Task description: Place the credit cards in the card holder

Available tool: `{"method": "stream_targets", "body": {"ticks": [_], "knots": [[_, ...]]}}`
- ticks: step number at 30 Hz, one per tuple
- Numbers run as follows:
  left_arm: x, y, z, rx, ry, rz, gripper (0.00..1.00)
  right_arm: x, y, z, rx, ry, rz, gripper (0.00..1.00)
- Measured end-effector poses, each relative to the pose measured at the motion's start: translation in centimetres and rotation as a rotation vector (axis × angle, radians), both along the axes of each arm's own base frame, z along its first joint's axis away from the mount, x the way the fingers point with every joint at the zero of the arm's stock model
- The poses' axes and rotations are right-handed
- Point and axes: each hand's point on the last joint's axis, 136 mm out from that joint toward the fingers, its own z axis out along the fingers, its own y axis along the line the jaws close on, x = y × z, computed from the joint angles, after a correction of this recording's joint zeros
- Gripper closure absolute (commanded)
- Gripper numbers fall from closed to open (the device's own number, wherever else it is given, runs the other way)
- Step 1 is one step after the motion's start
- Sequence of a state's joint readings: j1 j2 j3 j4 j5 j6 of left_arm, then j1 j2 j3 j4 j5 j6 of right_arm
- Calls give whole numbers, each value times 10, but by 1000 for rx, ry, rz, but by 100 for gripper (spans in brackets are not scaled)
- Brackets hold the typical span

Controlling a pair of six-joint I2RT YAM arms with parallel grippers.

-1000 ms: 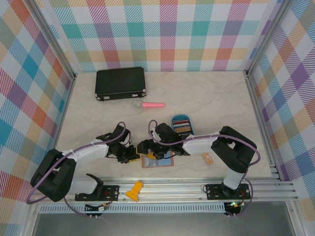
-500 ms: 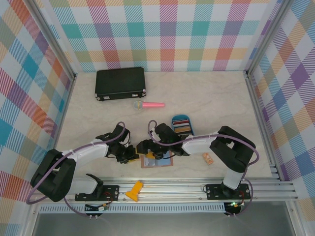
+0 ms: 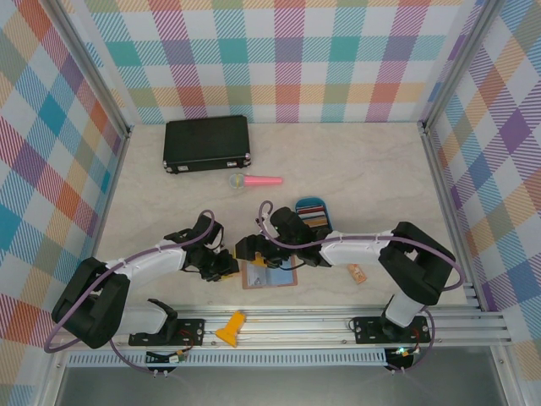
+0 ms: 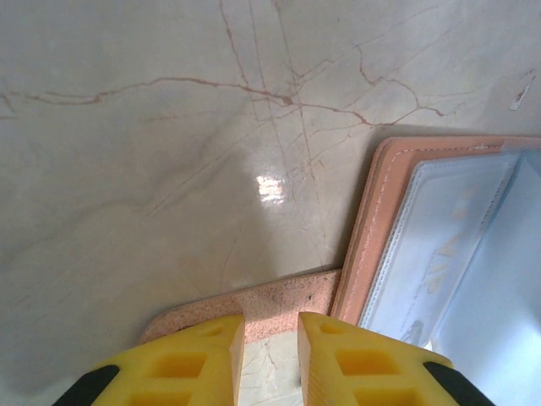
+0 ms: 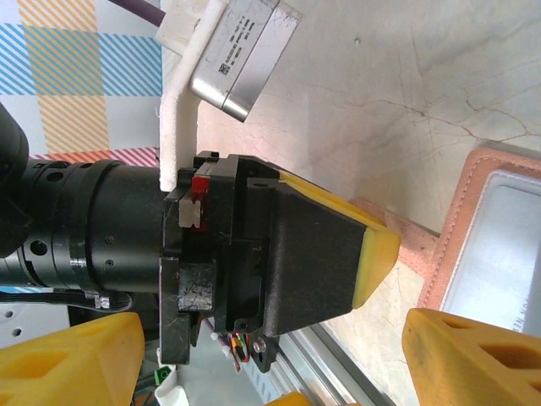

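Observation:
The card holder (image 3: 279, 277) lies open on the table near the front edge, pinkish-brown with a grey-blue inside (image 4: 448, 245). Its pink flap (image 4: 262, 304) sticks out to the left. My left gripper (image 3: 226, 269) (image 4: 270, 326) rests its yellow fingertips on that flap's edge, fingers a narrow gap apart with bare marble between them. My right gripper (image 3: 247, 249) (image 5: 275, 342) hovers wide open just above the left gripper (image 5: 338, 245), holding nothing. The credit cards (image 3: 313, 216), red, tan and dark, lie stacked in a blue oval tray (image 3: 325, 225) behind the holder.
A black case (image 3: 207, 144) sits at the back left, with a pink stick-like object (image 3: 258, 180) in front of it. A small orange tag (image 3: 357, 272) lies right of the holder. A yellow piece (image 3: 230, 328) rests on the front rail (image 3: 338, 321).
The right arm's elbow has swung to the right and its wrist has risen slightly. The left gripper and the card holder have stayed put.

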State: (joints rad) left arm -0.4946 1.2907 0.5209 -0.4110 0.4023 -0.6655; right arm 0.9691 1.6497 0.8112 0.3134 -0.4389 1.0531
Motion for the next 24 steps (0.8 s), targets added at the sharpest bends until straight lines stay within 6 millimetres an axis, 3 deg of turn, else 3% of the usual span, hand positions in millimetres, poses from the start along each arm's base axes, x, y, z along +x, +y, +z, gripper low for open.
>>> {"method": "stream_targets", "body": {"ticks": [7,14,24], "knots": [[0,0,0,-1,0,0,75,-4,-11,0,-49,-32,17,19],[0,0,0,0,0,0,74,-1,-7,24,-34,-92,46,19],[0,0,0,0,1,0,74,3,-22,18,-142,-116,32,19]]}}
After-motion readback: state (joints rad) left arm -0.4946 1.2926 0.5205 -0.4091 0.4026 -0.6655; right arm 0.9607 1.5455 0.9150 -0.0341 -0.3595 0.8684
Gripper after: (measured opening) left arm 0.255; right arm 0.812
